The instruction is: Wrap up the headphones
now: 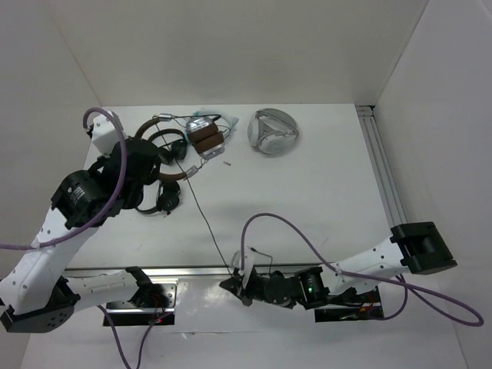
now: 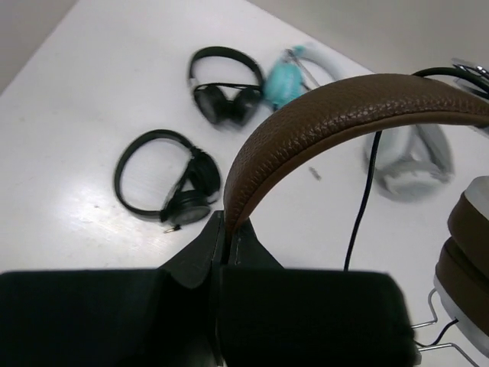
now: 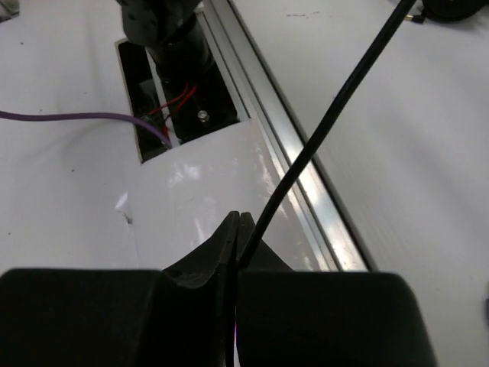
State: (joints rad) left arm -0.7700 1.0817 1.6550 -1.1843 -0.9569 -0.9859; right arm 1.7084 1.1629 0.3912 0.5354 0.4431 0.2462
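The headphones (image 1: 204, 138), with brown pads and silver cups, are at the back left of the table. My left gripper (image 1: 163, 171) is shut on their dark brown headband (image 2: 336, 107), and holds it raised, with both cups (image 2: 466, 260) hanging at the right of the left wrist view. Their thin black cable (image 1: 204, 215) runs straight from them toward the near edge. My right gripper (image 1: 231, 283) is shut on the cable (image 3: 328, 122) there, above the aluminium rail. The cable's plug end is hidden.
Two black headphones (image 2: 225, 92) (image 2: 164, 183), a teal pair (image 2: 283, 80) and a silver-grey pair (image 1: 273, 131) lie at the back of the table. An aluminium rail (image 1: 192, 269) runs along the near edge and another (image 1: 384, 177) along the right. White walls enclose the table.
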